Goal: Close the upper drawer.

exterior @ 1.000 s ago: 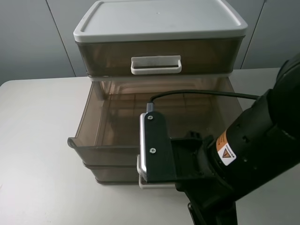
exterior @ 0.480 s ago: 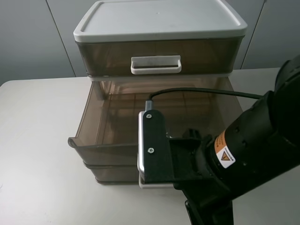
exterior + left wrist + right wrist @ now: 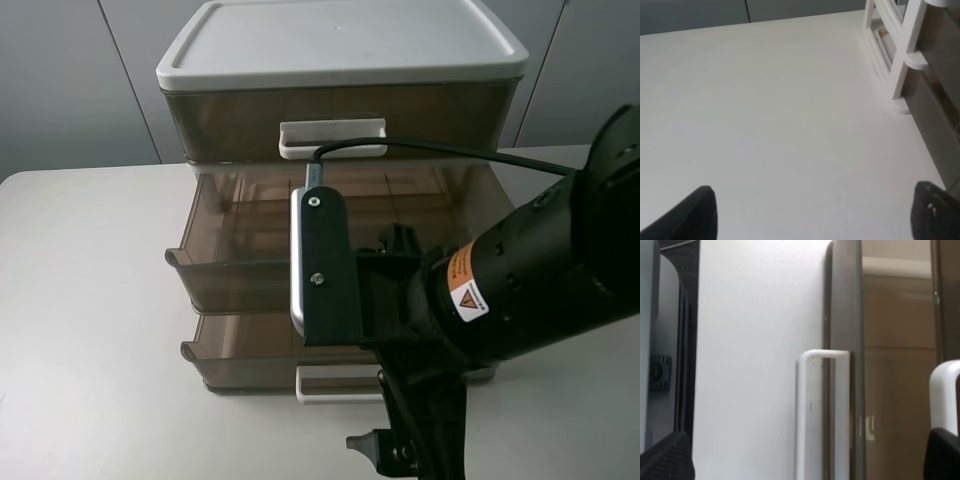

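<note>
The pale desk [image 3: 80, 300] lies bare on the left. The left gripper [image 3: 817, 214] hangs well above it with its two dark fingertips [image 3: 700, 215] spread wide apart, holding nothing; the white frame of the cabinet [image 3: 900, 50] stands just beside it.

The three-tier cabinet [image 3: 340, 45] sits in the middle of the desk. Its tall top drawer [image 3: 230, 115], with the wide white handle [image 3: 333, 138], is shut. Below it, the upper drawer [image 3: 235, 275] stands partly out of the middle tier, and its smoky-brown floor shows behind the front lip. The lowest drawer [image 3: 250, 360] juts out beneath it, its white handle [image 3: 335, 388] facing forward.

The right arm [image 3: 540, 280] reaches in from the right, and its wrist camera bracket [image 3: 322, 270] covers the middle of the upper drawer's front. The right gripper [image 3: 804, 457] is spread open and empty, with a white loop handle [image 3: 822, 415] between its fingertips [image 3: 665, 460]. I cannot tell whether it touches the drawer.
</note>
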Motion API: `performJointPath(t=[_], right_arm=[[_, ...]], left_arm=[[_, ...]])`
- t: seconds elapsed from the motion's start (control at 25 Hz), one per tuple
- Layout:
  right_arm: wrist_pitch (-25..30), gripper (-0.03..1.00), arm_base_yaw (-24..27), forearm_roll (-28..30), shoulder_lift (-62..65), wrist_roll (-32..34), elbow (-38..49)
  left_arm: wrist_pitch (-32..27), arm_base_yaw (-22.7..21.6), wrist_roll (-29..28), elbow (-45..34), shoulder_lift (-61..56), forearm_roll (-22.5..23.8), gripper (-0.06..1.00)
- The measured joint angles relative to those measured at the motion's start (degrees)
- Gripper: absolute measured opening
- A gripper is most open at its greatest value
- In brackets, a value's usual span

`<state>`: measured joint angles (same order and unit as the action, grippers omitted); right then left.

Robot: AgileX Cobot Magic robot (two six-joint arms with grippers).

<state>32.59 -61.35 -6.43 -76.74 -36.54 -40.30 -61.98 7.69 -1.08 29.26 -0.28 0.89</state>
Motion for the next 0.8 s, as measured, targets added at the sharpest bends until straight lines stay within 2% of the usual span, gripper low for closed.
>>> performJointPath(t=[0.32,0.56,0.8], right_arm=[[0.00,0.70,0.00,0.09,0.00,0.11,0.00],[3.90,0.70,0.13,-0.78,0.00,0.11,0.00],[3.88,0.70,0.13,0.00,0.00,0.11,0.42]], left_arm=[[0.00,0.00,0.00,0.00,0.00,0.00,0.74],[0.00,0.00,0.00,0.00,0.00,0.00,0.74],[0.00,0.00,0.00,0.00,0.00,0.00,0.74]])
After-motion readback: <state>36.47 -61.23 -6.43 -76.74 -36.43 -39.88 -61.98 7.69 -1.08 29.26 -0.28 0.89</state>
